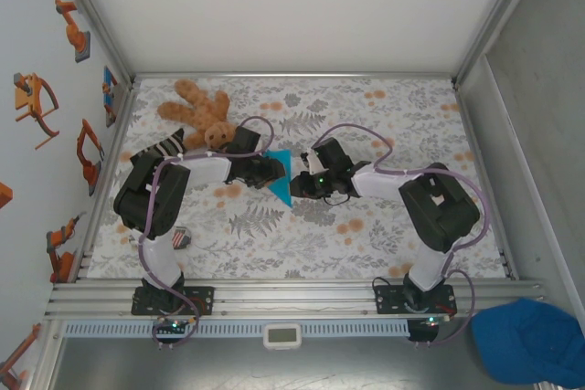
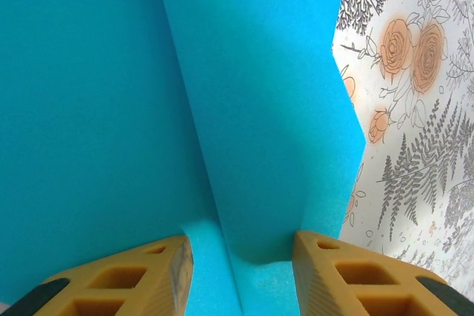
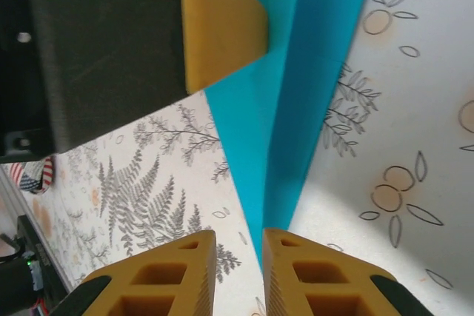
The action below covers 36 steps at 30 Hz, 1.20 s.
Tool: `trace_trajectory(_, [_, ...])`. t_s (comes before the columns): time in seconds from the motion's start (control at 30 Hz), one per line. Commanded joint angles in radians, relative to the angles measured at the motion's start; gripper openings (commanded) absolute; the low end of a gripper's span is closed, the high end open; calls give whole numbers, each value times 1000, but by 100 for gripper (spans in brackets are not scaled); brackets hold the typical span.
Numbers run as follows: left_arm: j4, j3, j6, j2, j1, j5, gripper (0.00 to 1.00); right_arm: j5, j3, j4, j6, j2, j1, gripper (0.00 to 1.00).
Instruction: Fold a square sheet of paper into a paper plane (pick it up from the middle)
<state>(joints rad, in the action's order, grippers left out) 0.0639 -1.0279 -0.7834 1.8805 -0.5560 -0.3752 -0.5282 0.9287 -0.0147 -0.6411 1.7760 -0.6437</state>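
White walls close in a tabletop [image 1: 384, 226] covered with a cloth printed in grey ferns and orange roses. The two arms reach toward each other over its middle. A teddy bear [image 1: 199, 111] lies near the far left corner. A small striped object [image 1: 180, 239], too small to make out, sits near the left edge toward the near side. A dark blue cap [image 1: 530, 340] rests off the tabletop, beyond the near right corner. The paper plane [image 1: 281, 175], a narrow cyan triangle with a crease down its length, is at the middle of the tabletop, a little left of centre, between the two grippers. Its sharp tip points toward the near edge. The left gripper [image 2: 238, 246] is partly open over the plane: the folded layers fill the space between its yellow fingers [image 2: 141, 279], and the central fold rises straight up from between them. From the right wrist, one left finger [image 3: 222, 20] lies flat against the upper part of the paper, with patterned cloth showing on both sides of the plane. The right gripper [image 3: 238, 238] has its jaws only narrowly apart, and the plane's tip runs down into that slot along the inner face of one finger. The tip seems to sit loose in the gap, not pinched, though the angle makes this hard to confirm.
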Motion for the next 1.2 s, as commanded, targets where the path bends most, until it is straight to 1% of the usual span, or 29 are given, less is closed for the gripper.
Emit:
trace_trajectory(0.0, [184, 33, 9, 74, -1, 75, 42, 39, 25, -14, -24, 29, 3, 23])
trace_trajectory(0.1, [193, 29, 11, 78, -2, 71, 41, 28, 44, -31, -34, 63, 3, 24])
trace_trajectory(0.23, [206, 22, 14, 89, -2, 68, 41, -24, 48, -94, -58, 94, 3, 23])
trace_trajectory(0.4, [229, 7, 22, 109, -1, 61, 41, -33, 56, -94, -59, 120, 3, 22])
trace_trajectory(0.6, [264, -6, 37, 128, -3, 73, 42, -29, 50, -101, -71, 131, 3, 17])
trace_trajectory(0.8, [273, -6, 41, 135, -3, 78, 42, -52, 43, -124, -86, 141, 4, 12])
trace_trajectory(1.17, [293, -12, 50, 133, -5, 88, 44, -66, 22, -157, -117, 171, 12, 7])
